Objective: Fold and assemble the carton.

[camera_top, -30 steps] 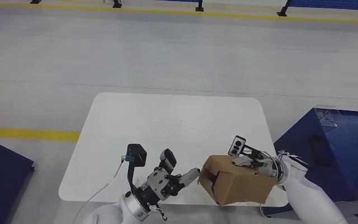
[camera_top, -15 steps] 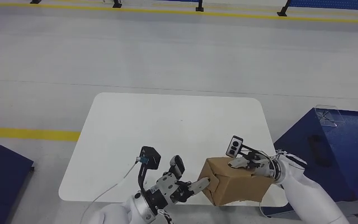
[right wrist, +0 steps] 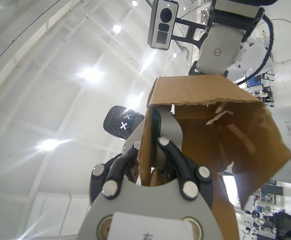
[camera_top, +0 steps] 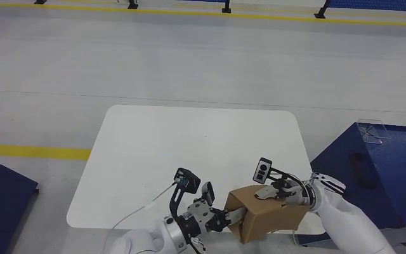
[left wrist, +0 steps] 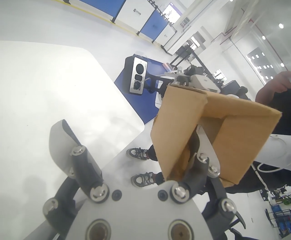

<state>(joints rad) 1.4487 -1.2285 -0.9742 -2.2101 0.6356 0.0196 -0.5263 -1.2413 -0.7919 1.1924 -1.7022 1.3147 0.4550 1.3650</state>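
Not much print for you here. Small logo line on the white wall panel, not read out. Two white crosses on a dark oval panel. Circle mark on the white arm housing. Tiny lettering on a white shell at the edge. Sticker on the wrist plate, print blurred.

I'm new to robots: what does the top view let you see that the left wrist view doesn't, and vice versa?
From the top view: nearly the whole outline of the white table, the carton at its near edge between both arms, and a yellow floor line. From the left wrist view: the carton's open end up close, with one finger of the open left gripper inside it. Shared: the carton, the table and the right arm's wrist camera.
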